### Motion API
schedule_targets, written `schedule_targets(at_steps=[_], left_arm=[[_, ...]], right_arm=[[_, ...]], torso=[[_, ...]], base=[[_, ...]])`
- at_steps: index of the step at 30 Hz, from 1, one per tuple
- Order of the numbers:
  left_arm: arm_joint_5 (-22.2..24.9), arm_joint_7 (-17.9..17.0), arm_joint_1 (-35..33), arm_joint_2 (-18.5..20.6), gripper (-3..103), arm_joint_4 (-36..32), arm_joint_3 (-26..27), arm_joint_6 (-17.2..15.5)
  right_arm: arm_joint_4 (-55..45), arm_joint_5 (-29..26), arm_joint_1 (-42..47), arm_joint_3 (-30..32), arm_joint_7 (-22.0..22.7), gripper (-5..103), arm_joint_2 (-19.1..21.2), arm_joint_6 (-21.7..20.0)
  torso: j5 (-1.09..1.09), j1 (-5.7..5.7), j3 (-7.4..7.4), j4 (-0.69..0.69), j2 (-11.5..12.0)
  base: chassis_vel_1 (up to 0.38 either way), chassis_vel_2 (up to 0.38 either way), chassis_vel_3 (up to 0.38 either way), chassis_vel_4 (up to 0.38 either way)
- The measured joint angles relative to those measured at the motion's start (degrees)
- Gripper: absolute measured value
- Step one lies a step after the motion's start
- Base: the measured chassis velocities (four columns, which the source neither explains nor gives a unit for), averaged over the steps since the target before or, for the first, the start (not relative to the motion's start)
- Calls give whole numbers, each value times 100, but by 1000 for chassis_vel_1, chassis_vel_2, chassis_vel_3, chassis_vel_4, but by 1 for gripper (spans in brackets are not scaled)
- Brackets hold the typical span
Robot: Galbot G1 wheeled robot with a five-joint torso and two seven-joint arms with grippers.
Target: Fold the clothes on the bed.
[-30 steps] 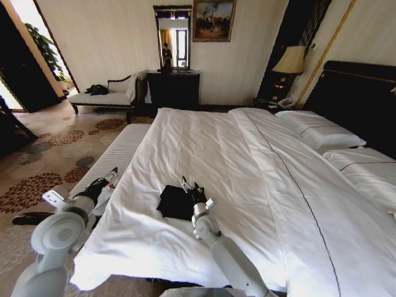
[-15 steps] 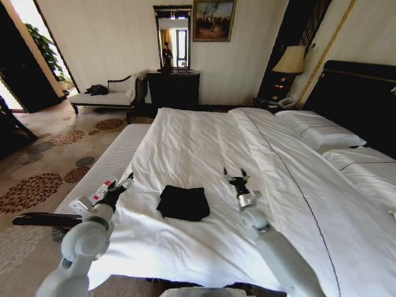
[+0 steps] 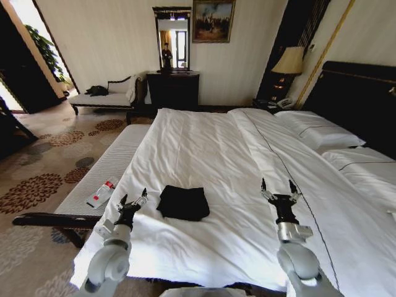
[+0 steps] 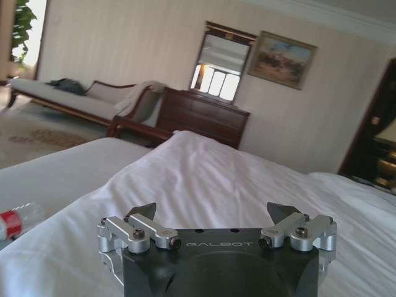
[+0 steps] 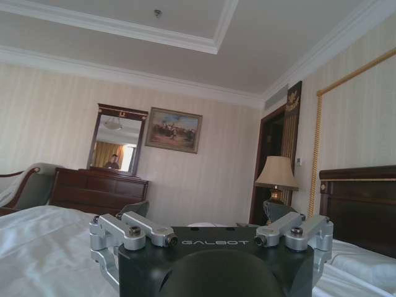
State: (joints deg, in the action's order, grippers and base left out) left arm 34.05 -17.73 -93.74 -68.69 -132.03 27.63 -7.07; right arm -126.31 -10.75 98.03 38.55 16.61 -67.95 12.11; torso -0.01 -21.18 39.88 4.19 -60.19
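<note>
Both pincers have pulled back off the shirt (image 3: 182, 202): left pincer (image 3: 132, 201) and right pincer (image 3: 276, 186) flank it, released; it looks folded.

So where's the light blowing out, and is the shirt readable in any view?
Head view: doorway at upper left is blown out, walls bow at the edges, and the folded black T-shirt reads as a flat dark patch with no lettering visible. Left wrist view: soft overall, mirror glaring. Right wrist view: evenly lit, lamp not glaring.
</note>
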Motion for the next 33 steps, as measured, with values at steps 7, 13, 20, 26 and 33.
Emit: schedule_targets(at_steps=[7, 13, 20, 26, 33], left_arm=[[184, 1338, -275, 877, 100, -380, 267, 1082], [357, 1476, -438, 734, 100, -419, 482, 1239], [359, 1476, -447, 714, 100, -424, 496, 1239], [362, 1465, -441, 711, 100, -424, 497, 1233], [365, 1457, -437, 708, 100, -424, 497, 1219]], right_arm=[[-435, -184, 688, -18, -764, 100, 197, 317], [-539, -595, 731, 0, -886, 100, 187, 316], [-550, -641, 724, 0, -885, 100, 176, 290], [-546, -642, 714, -3, -879, 100, 173, 286], [-533, -642, 707, -6, -872, 100, 172, 282]], torso=[[1, -1, 1, 0, 0], [1, -1, 1, -1, 0], [1, -1, 1, 0, 0], [1, -2, 1, 0, 1], [1, -2, 1, 0, 1]], base=[[0, 0, 0, 0], [0, 0, 0, 0], [0, 0, 0, 0], [0, 0, 0, 0], [0, 0, 0, 0]])
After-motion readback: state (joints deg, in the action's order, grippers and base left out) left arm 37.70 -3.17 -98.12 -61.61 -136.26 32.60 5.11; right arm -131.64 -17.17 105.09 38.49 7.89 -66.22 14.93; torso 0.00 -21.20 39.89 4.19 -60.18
